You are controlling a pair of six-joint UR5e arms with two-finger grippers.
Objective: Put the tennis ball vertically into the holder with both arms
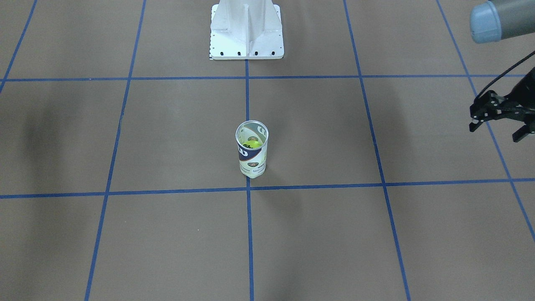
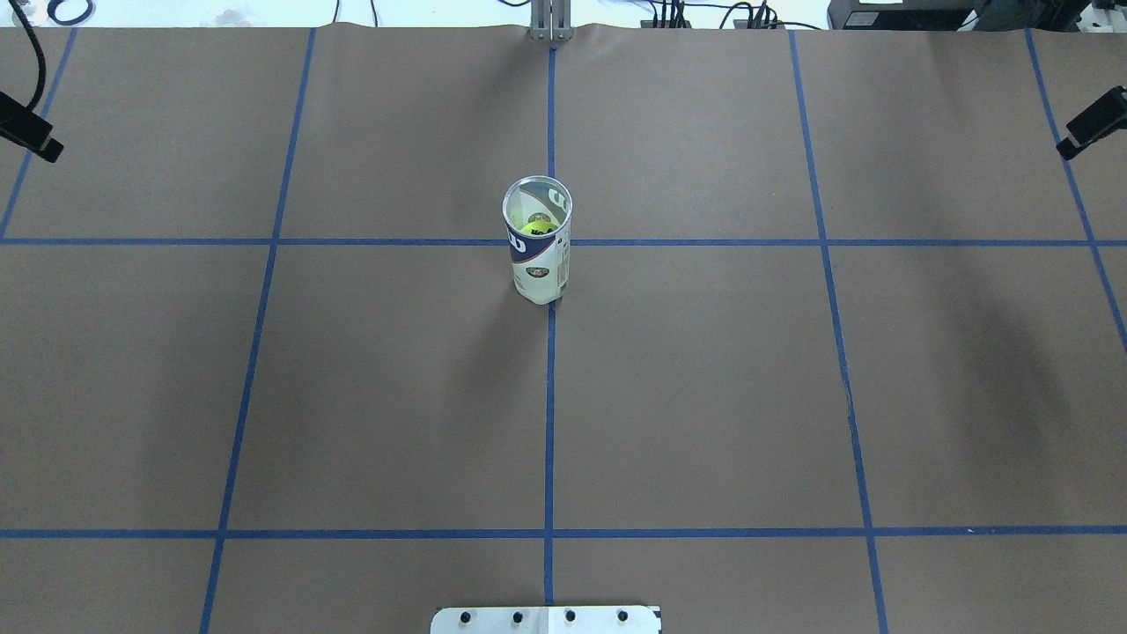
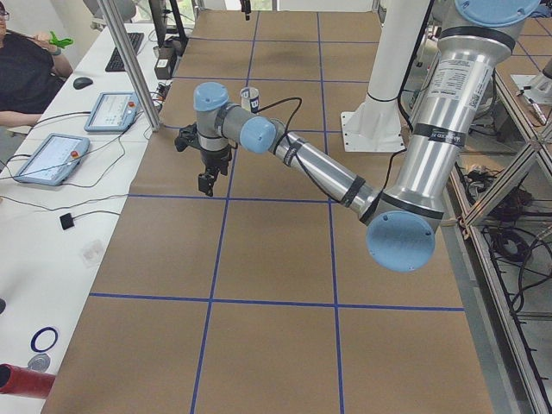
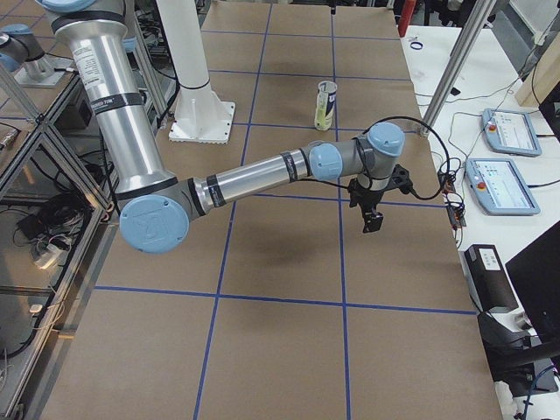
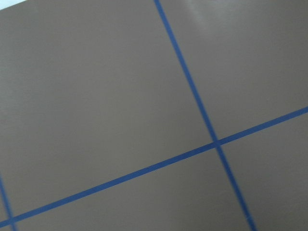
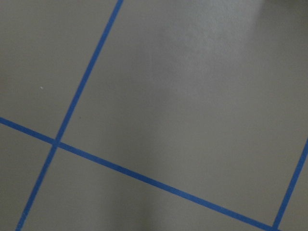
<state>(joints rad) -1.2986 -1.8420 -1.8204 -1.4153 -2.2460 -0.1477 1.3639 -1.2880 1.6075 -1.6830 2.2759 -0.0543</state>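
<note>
The holder (image 1: pixel 252 154), a clear can with a white and navy label, stands upright and alone at the table's middle; it also shows in the overhead view (image 2: pixel 539 255). A yellow-green tennis ball (image 1: pixel 254 144) lies inside it, below the open rim. My left gripper (image 1: pixel 495 131) is open and empty, hovering far out to my left near the table's end. My right gripper (image 4: pixel 366 210) hangs far out at the opposite end, fingers apart and empty; only one finger (image 2: pixel 1092 123) shows in the overhead view. Both wrist views show only bare table and blue tape lines.
The white pedestal (image 1: pixel 246 29) stands at the robot's edge of the table. Side benches carry tablets (image 4: pixel 503 184), a keyboard and cables. A seated person (image 3: pixel 26 69) is beyond the table's far edge. Metal posts (image 3: pixel 129 60) stand at the bench corners.
</note>
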